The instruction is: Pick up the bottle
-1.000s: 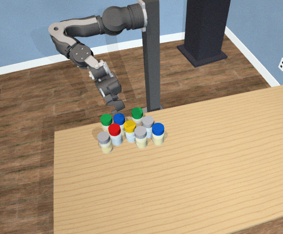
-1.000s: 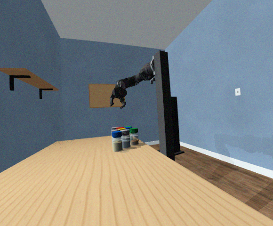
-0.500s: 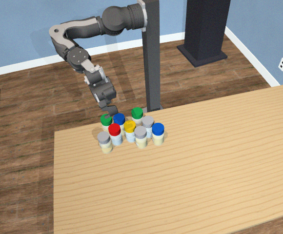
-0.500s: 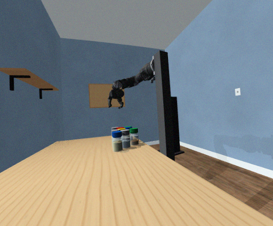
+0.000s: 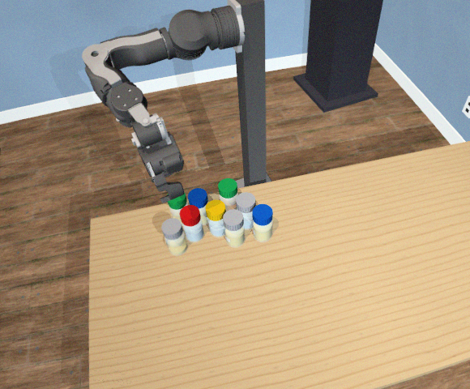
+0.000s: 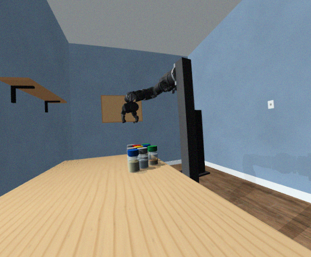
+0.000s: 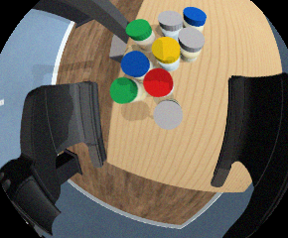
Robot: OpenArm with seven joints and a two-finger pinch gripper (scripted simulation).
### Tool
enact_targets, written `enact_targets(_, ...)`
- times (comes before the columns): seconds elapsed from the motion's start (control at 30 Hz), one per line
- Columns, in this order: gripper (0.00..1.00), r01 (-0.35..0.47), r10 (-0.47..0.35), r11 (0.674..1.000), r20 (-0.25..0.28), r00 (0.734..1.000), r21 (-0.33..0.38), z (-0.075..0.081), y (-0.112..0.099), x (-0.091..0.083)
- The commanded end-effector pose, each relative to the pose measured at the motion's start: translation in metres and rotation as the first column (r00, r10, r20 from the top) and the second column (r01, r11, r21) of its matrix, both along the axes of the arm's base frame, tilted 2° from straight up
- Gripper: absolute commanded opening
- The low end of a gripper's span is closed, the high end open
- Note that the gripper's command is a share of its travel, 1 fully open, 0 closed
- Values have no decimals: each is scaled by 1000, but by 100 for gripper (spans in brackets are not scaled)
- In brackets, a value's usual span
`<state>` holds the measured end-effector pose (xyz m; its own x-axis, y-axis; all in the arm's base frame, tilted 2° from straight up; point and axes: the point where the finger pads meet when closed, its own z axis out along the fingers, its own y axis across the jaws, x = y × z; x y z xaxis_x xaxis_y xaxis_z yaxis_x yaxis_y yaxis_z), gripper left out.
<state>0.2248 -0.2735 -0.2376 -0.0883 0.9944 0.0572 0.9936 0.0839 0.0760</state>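
The yellow-capped bottle stands upright in the middle of a tight cluster of bottles near the table's far left corner. It also shows in the wrist view. Around it stand a red-capped bottle, a blue-capped bottle, a grey-capped bottle and others. In the exterior view only a sliver of the yellow cap shows behind the front bottles. My gripper hangs open and empty well above the cluster, over its far left side. Its fingers frame the cluster in the wrist view.
Two green-capped bottles, two more grey-capped ones and a second blue-capped one complete the cluster. The arm's grey mounting post rises just behind the table edge. The table's far edge runs close to the bottles.
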Motion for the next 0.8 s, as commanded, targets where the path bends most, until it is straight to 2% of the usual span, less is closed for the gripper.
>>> enact_targets(0.0, 45, -18, 17, 1000, -31, 999, -18, 2, -6, -2)
enact_targets(0.07, 45, -19, 17, 999, -56, 998, -37, 2, -14, -2)
enact_targets(0.3, 45, -19, 17, 999, -56, 998, -37, 2, -14, -2)
enact_targets(0.63, 45, -7, 5, 1000, -52, 999, -29, -57, -14, 5)
enact_targets(0.77, 45, -7, 5, 1000, -52, 999, -29, -57, -14, 5)
